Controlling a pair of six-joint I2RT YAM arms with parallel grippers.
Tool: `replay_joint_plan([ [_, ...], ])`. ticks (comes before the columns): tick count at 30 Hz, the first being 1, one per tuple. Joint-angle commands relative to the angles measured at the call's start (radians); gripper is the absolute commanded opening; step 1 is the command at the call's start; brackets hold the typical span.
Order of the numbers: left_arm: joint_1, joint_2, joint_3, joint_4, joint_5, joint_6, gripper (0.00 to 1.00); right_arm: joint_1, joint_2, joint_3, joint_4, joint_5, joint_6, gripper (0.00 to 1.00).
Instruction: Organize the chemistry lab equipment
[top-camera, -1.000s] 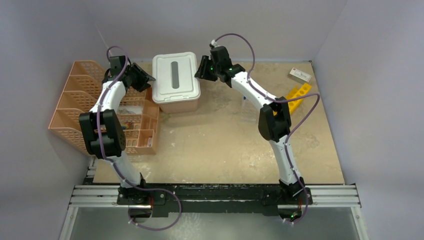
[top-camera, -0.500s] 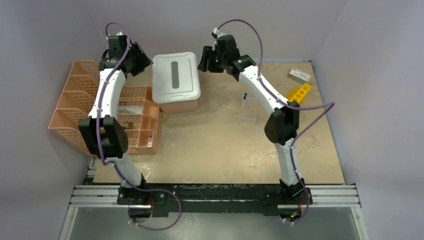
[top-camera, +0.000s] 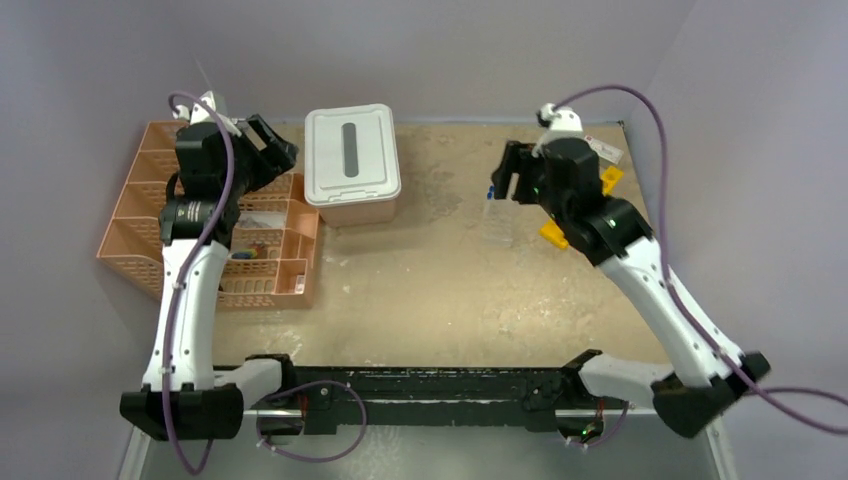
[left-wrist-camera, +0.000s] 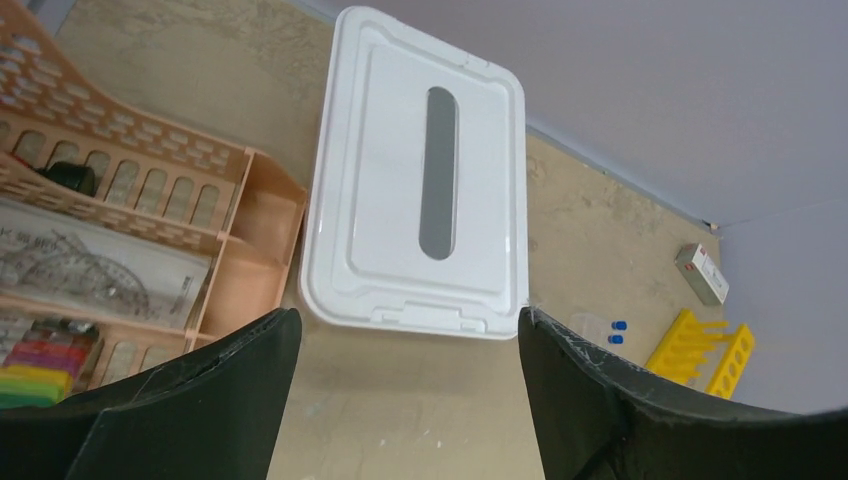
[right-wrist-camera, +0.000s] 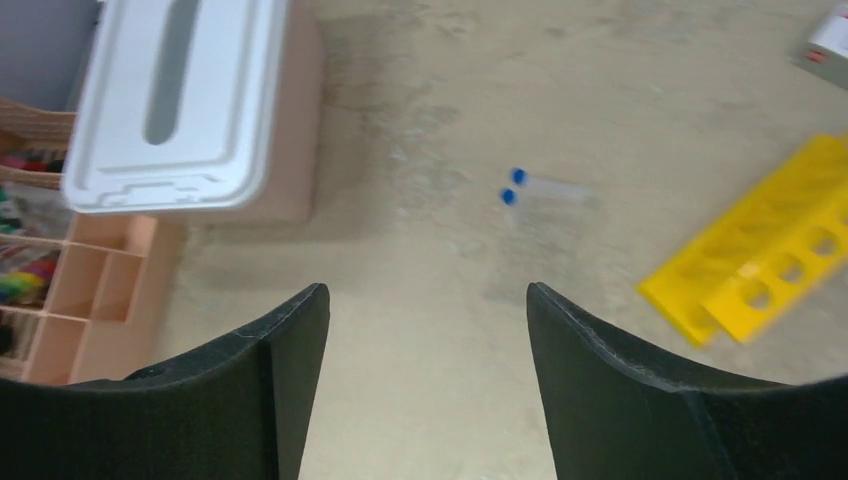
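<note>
Two blue-capped clear tubes (right-wrist-camera: 530, 188) sit mid-table, also seen in the top view (top-camera: 490, 190) and the left wrist view (left-wrist-camera: 615, 330). A faint clear rack (top-camera: 497, 228) is by them. The yellow holed rack (right-wrist-camera: 770, 265) lies to their right, partly hidden under my right arm in the top view (top-camera: 610, 178). My right gripper (right-wrist-camera: 427, 292) is open and empty, raised above bare table near the tubes (top-camera: 505, 175). My left gripper (left-wrist-camera: 408, 318) is open and empty, raised left of the bin (top-camera: 270, 150). Tongs, brush, beaker and dropper are not visible.
A pink bin with a white lid (top-camera: 350, 160) stands at the back centre. Orange mesh trays (top-camera: 150, 230) holding small items fill the left side. A small white box (top-camera: 600, 148) lies at the back right. Walls close in at the left, back and right.
Both arms have pulled away from the bin. The left gripper rose. The right gripper swung right to above the tubes, and now covers part of the yellow rack.
</note>
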Motion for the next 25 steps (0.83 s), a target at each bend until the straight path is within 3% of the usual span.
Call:
replay_joint_plan([
  [1, -0.008, -0.120, -0.090, -0.001, -0.049, 0.008, 0.79, -0.003, -0.216, -0.139, -0.120, 0.240, -0.047, 0.77],
  [8, -0.008, -0.332, -0.116, -0.103, -0.137, 0.036, 0.82, -0.003, -0.499, -0.254, -0.285, 0.425, -0.008, 0.98],
  [14, -0.009, -0.429, -0.110, -0.183, -0.175, 0.067, 0.84, -0.003, -0.580, -0.232, -0.364, 0.546, 0.062, 0.99],
  [25, -0.007, -0.467, -0.082, -0.251, -0.187, 0.058, 0.86, -0.003, -0.645, -0.268, -0.295, 0.474, 0.011, 0.99],
])
